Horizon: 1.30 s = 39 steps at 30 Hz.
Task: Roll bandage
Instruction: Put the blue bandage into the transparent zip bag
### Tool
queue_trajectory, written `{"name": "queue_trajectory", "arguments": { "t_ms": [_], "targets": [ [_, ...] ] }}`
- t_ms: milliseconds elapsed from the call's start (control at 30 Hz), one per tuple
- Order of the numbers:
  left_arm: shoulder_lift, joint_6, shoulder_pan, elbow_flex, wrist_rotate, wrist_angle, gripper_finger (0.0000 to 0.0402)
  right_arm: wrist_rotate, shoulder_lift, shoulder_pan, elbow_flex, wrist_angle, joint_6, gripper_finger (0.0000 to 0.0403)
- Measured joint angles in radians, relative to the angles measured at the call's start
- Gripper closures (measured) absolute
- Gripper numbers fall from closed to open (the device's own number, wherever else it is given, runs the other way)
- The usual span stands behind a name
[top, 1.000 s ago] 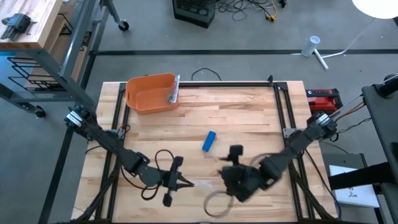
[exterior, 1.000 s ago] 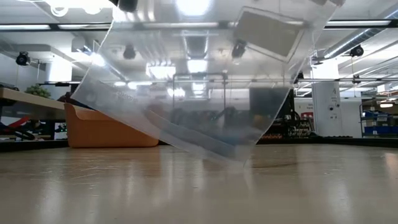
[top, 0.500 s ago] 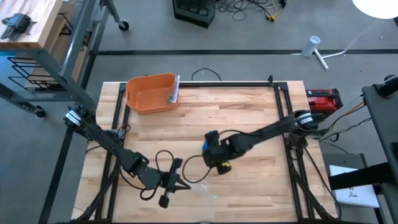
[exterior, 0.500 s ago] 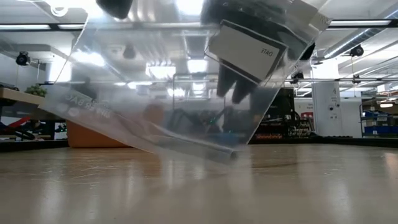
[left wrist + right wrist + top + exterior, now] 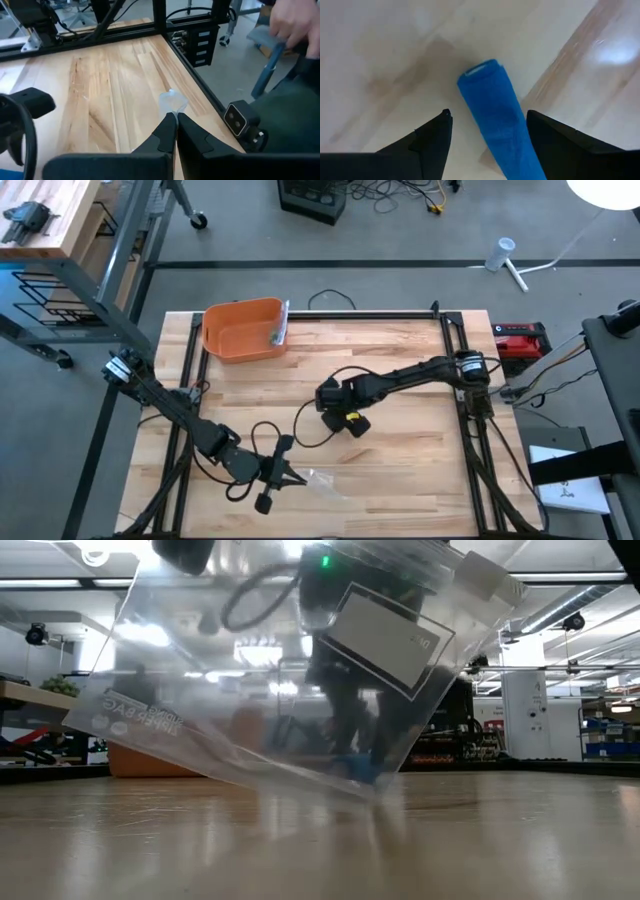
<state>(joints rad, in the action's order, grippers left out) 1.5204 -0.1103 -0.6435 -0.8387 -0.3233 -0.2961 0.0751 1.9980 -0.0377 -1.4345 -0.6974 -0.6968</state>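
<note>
Butcher-block wooden table (image 5: pixel 400 360), pale planks, black metal frame around it. Orange plastic bin (image 5: pixel 240 330), rounded corners, at about 11 o'clock on the top. Clear plastic zip bag (image 5: pixel 270 690), glossy, white label patch, hangs tilted with one lower corner on the wood in the low view; from above it shows near the 7 o'clock edge. Left gripper (image 5: pixel 283 473) at 7 o'clock, fingers pinched tight on the bag's edge; left wrist view shows crumpled clear film at the tips. Right gripper (image 5: pixel 338 402) near table centre, dark fingers (image 5: pixel 432 137) spread wide either side of the bandage roll (image 5: pixel 497 122), not touching it. Roll: blue, soft fuzzy cloth, cylinder, lying flat on the wood, long axis running away from the wrist camera between the fingers, round end face pointing outward.
</note>
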Motion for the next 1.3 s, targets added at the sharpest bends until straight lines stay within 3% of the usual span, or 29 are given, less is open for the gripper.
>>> {"name": "queue_trajectory", "arguments": {
  "t_ms": [433,700,867,1133,1300],
  "targets": [
    [0.0,-0.094,-0.001,0.0,-0.009,-0.001,0.0401,-0.031,0.03,0.033,0.0,0.09,-0.134,0.0192],
    [0.0,-0.125,-0.001,0.0,-0.009,-0.001,0.0401,-0.057,0.079,0.046,-0.004,0.084,-0.053,0.022],
    [0.0,-0.135,-0.001,0.0,-0.009,0.0,0.0401,-0.053,0.042,0.045,0.003,0.084,0.031,0.0251],
    [0.0,-0.09,0.027,0.0,-0.045,-0.003,0.0401,-0.059,-0.268,0.029,0.002,0.045,0.265,0.0308],
    [0.0,-0.095,0.076,0.0,-0.095,-0.039,0.0401,-0.086,-0.511,-0.098,0.028,0.148,0.439,0.032]
  ]
}}
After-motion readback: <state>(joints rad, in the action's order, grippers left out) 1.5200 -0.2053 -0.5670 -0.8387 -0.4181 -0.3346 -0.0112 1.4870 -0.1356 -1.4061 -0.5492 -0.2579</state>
